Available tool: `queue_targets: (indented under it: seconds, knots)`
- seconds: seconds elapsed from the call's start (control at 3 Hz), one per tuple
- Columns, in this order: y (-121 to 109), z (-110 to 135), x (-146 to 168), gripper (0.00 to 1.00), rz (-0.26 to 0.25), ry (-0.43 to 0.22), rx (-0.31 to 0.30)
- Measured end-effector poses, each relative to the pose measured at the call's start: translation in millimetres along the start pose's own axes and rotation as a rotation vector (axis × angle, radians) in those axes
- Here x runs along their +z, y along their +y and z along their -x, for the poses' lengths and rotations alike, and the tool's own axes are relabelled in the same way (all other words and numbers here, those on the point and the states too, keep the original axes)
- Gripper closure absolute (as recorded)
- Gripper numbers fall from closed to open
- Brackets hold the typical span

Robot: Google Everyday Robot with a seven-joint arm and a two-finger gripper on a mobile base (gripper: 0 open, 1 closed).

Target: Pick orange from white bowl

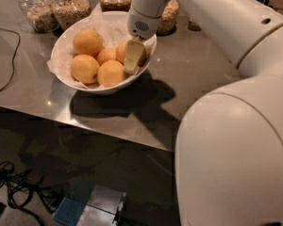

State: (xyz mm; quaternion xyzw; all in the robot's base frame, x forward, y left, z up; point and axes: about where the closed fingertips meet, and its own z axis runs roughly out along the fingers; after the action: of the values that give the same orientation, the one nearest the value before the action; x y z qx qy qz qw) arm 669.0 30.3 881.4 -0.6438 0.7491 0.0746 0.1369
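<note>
The white bowl (83, 85), lined with crumpled white paper, stands on the grey table and holds several yellow-orange oranges. Large ones lie at the back left (87, 41), front left (85, 68) and front middle (111, 73), with a smaller one (105, 55) between them. My gripper (133, 58) reaches down into the right side of the bowl, right at the rightmost orange (120, 51), which it partly hides. Whether it grips that orange does not show.
Several glass jars of grains (70, 6) stand along the back behind the bowl. A black cable (10, 65) runs over the table's left side. The table's front edge (108, 128) is close. My white arm and body (236, 149) fill the right.
</note>
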Motion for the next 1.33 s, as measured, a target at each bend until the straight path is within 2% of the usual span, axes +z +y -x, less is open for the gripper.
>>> queue_targets:
  seconds: [0.33,0.67,1.0,1.33]
  knots:
    - [-9.4,10.9,-16.6,0.88,-0.038,0.081,-0.086]
    - [-19.2,21.1,-32.9,1.00,-0.080,0.134,-0.149]
    - [-19.9,32.0,-41.6,1.00,-0.095,0.008,-0.218]
    - [-0.6,41.4,-48.9,1.00,-0.092,-0.277,-0.324]
